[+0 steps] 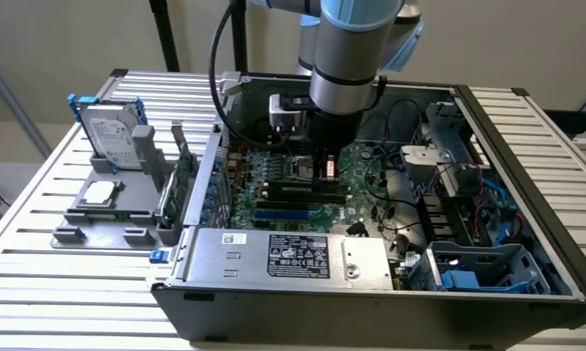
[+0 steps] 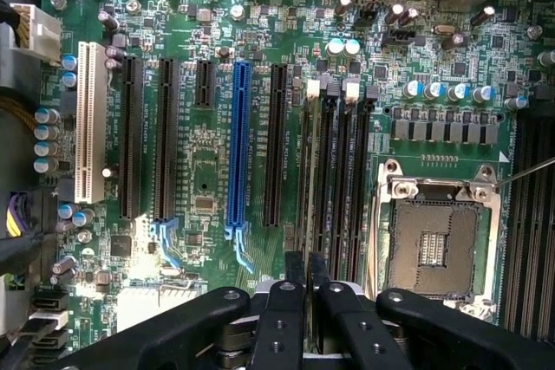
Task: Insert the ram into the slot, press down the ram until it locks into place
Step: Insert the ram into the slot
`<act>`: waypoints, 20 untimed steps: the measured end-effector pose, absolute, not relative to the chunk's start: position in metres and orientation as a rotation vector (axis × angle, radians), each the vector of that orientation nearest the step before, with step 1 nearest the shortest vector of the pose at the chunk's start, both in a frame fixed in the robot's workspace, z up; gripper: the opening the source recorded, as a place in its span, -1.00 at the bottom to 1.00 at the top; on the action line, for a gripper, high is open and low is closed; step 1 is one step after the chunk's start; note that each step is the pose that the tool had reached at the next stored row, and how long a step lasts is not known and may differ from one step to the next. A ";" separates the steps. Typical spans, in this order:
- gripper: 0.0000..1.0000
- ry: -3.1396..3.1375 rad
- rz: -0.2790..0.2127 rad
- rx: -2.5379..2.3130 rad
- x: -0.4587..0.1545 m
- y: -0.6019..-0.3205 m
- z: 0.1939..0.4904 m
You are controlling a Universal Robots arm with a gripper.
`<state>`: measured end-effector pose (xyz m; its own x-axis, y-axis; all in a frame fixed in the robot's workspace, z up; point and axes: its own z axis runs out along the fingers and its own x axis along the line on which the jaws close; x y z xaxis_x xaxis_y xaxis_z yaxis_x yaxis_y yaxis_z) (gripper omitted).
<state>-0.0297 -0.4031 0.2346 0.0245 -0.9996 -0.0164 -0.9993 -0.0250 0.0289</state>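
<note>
A: Entry one: long, thin green circuit-board ram stick (image 2: pixel 306 188). Location?

B: Seen edge-on, pinched between the narrow-set fingers of the black metal gripper (image 2: pixel 307 270). It stands directly over the long black plastic memory slot (image 2: pixel 317 171), long axes parallel. I cannot tell how deep it is seated.

A: Surroundings?

B: Matching black sockets (image 2: pixel 355 171) and the silver processor frame (image 2: pixel 438 240) lie on one side. The long blue card socket (image 2: pixel 236 145) lies on the other, apart. Nothing obstructs.
</note>
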 end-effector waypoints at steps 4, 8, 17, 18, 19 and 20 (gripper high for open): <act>-0.73 -2.194 -0.045 2.241 -0.032 -0.403 0.234; -0.73 -2.198 -0.043 2.239 -0.033 -0.403 0.233; -0.73 -2.199 -0.040 2.240 -0.033 -0.403 0.230; -0.73 -2.200 -0.040 2.239 -0.033 -0.403 0.229; -0.73 -2.200 -0.040 2.239 -0.033 -0.403 0.229; -0.73 -2.200 -0.040 2.239 -0.033 -0.403 0.229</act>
